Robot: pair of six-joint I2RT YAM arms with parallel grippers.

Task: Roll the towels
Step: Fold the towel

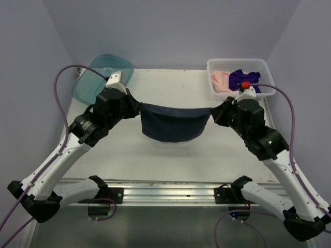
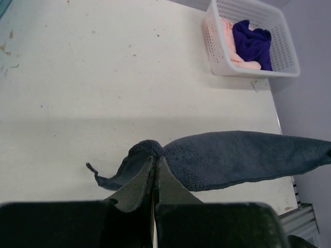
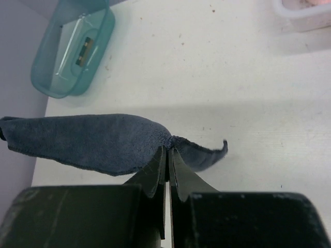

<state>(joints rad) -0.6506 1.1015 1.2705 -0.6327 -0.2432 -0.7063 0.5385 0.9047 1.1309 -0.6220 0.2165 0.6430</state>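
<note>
While aloft (corners pinched), slate-blue towel (image 1: 170, 126).

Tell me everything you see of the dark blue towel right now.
The dark slate-blue towel looks like soft, napped cloth. It is unrolled, stretched wide over the middle of the table. The left gripper is shut on one top corner, the right gripper on the other, a small tip of cloth poking past each pair of jaws. The top edge is nearly taut; the rest sags in a curved belly. Whether its lower edge touches the table cannot be told.
</note>
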